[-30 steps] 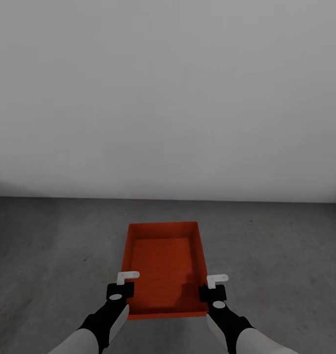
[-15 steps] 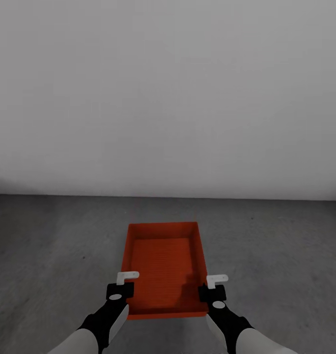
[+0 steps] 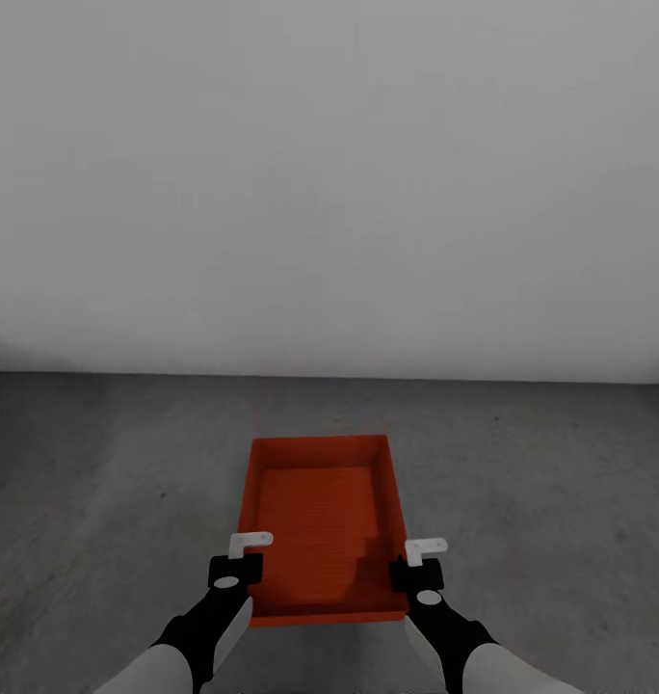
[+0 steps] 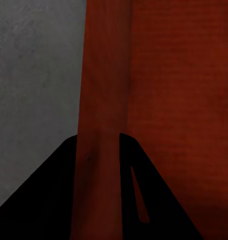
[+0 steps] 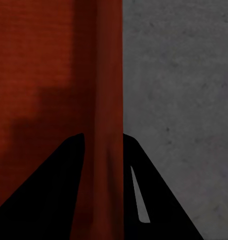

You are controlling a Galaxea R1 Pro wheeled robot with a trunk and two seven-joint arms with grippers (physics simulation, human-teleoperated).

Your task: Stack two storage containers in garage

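One orange-red open-top storage container [image 3: 320, 506] is held level in front of me, above the dark grey concrete floor [image 3: 98, 482] of the garage. My left gripper [image 3: 241, 564] is shut on the container's left long wall [image 4: 101, 95], one black finger on each side of it. On the opposite side my right gripper [image 3: 418, 569] is shut the same way on the right long wall [image 5: 106, 75]. Both grips sit near the container's near end. The container is empty inside.
A plain light grey wall [image 3: 329, 193] rises straight ahead and meets the concrete floor a short way beyond the container. Bare mottled floor [image 5: 184, 100] spreads to both sides and in front of the container.
The line where wall meets floor has risen slightly in the picture, so the view has shifted. The container and both grippers keep their places in it.
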